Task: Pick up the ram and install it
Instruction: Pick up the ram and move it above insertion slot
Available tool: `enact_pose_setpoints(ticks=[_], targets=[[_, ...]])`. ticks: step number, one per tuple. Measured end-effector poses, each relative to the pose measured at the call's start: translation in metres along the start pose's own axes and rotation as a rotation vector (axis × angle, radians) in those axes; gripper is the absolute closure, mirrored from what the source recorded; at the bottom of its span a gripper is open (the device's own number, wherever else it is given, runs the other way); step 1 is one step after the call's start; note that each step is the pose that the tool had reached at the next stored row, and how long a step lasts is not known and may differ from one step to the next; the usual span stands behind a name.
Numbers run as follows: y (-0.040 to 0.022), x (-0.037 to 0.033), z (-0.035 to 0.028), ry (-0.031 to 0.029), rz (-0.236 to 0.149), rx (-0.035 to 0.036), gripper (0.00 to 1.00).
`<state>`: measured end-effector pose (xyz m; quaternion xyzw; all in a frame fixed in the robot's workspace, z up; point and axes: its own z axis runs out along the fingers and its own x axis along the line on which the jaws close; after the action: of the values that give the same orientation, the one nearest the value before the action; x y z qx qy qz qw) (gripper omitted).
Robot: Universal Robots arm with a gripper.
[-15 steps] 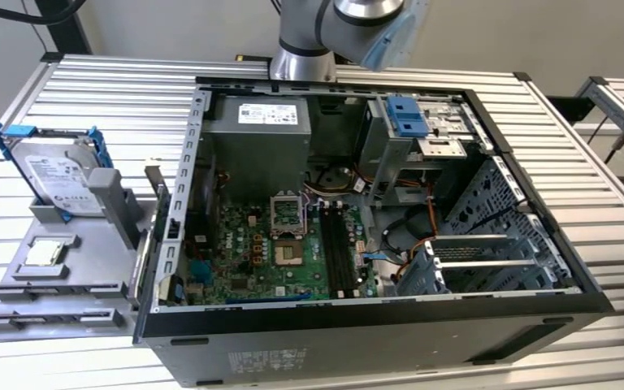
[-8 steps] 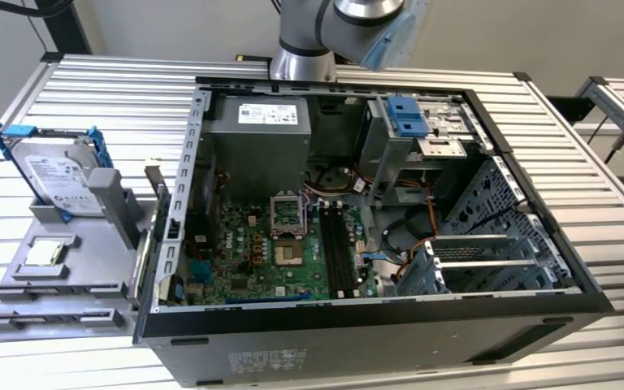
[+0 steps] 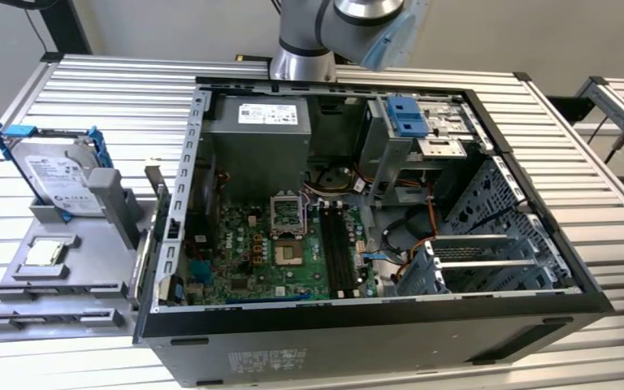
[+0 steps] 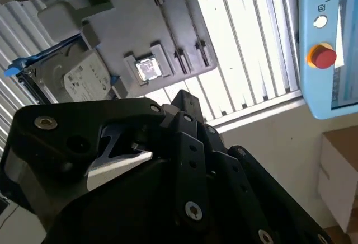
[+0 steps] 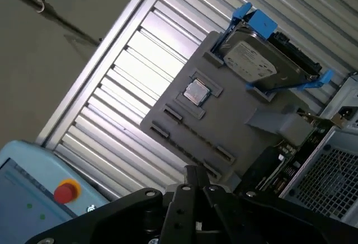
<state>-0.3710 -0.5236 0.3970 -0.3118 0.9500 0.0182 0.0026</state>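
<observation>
Two hazards stand out, judging from how things lie with the ram not yet picked up. The gripper (image 5: 193, 181), a black linkage in both wrist views, hangs high over the slatted table (image 3: 106, 89), well apart from the work. I cannot tell whether its jaws are spread or pressed together. What I take for the ram (image 3: 158, 193) stands on edge in the two long, low holders at the front of the grey fixture tray (image 3: 84, 302). It sits in front of the processor chip, away from the blue-framed hard drive (image 3: 58, 175). The first hazard is the pick-up. A descent slightly off line could strike the holders or the case wall. A pinch taken off-centre could leave the thin stick tilted in the grip, or let it slip. The bare processor chip (image 3: 46, 253) lying on the same tray could also be knocked. The second hazard is the seating. The black memory slots (image 3: 340, 244) lie deep inside the case on the green motherboard (image 3: 241, 260), just beside the processor socket (image 3: 290, 253) and near loose cables. A stick carried in crooked, or turned the wrong way round, would probably jam in the slot, and pressing on would then load the board or the contacts.
</observation>
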Motion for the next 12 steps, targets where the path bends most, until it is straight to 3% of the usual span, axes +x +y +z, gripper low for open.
enact_pose_setpoints(ticks=[12], targets=[[0.0000,0.0000,0.0002,0.0068,-0.205,-0.0030,1.00]])
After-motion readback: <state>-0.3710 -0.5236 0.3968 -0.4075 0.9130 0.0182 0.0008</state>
